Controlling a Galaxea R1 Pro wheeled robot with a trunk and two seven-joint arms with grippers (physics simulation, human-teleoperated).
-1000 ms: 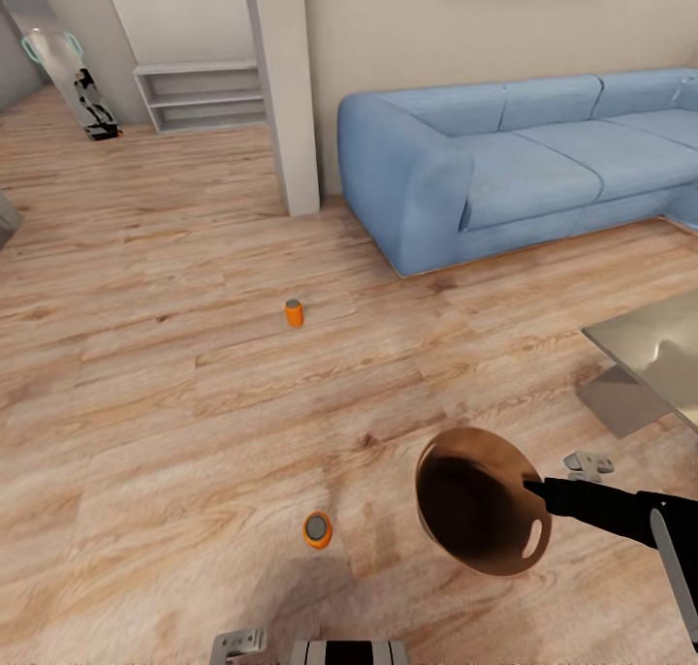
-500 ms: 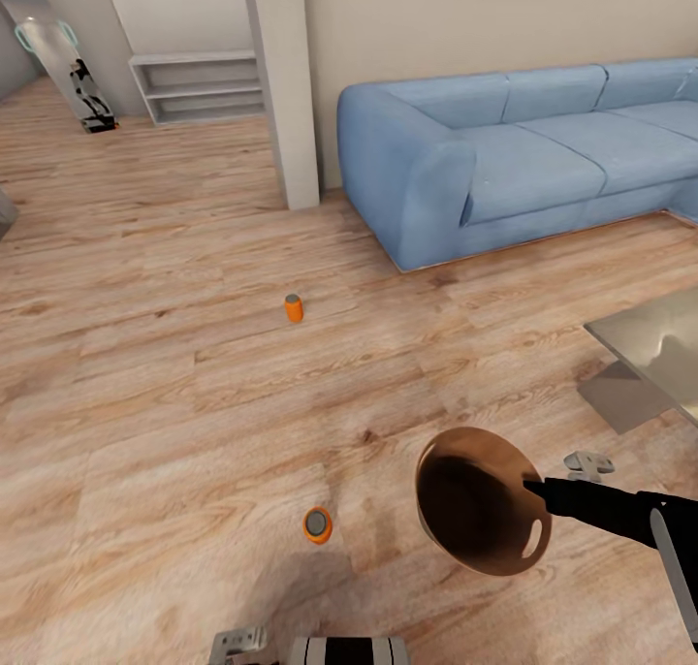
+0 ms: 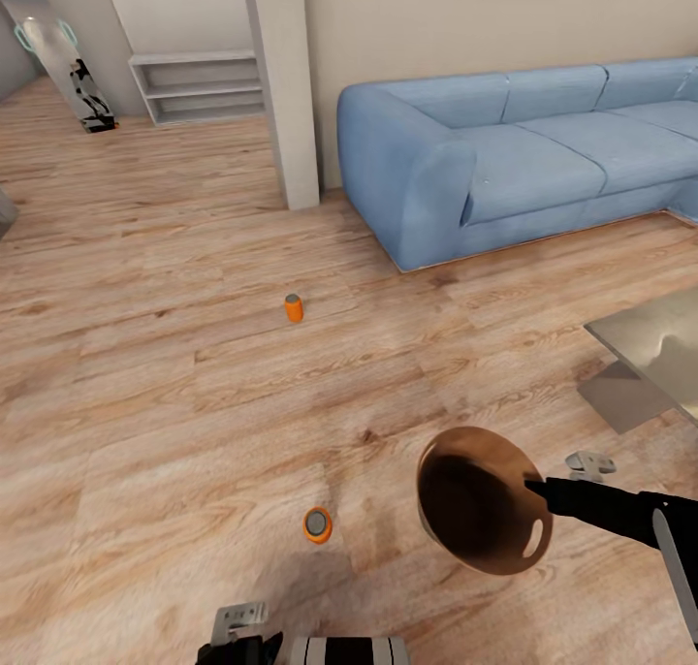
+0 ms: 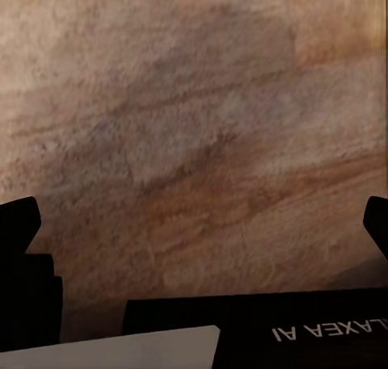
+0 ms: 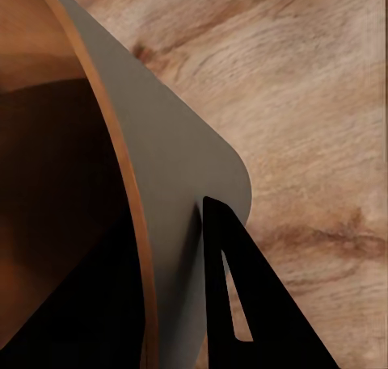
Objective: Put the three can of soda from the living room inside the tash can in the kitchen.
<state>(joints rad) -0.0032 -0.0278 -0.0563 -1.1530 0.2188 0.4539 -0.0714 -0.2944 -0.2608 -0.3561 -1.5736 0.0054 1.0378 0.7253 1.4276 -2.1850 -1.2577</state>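
Tool finger point(image 5: 242, 304) outside tash can point(image 5: 73, 224) rim, wall pinched; wood floor point(image 5: 307, 78) behind.

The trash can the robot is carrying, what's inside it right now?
The trash can, held at its rim by the right gripper, shows only a dark glossy brown inside. No can shows there; the shaded bottom is hard to read.

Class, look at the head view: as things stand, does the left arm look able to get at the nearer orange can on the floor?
Probably yes. The nearer orange can stands alone on bare wood floor, just ahead of the left gripper, whose fingers look spread. The trash can held by the right gripper sits off to the side, not between them.
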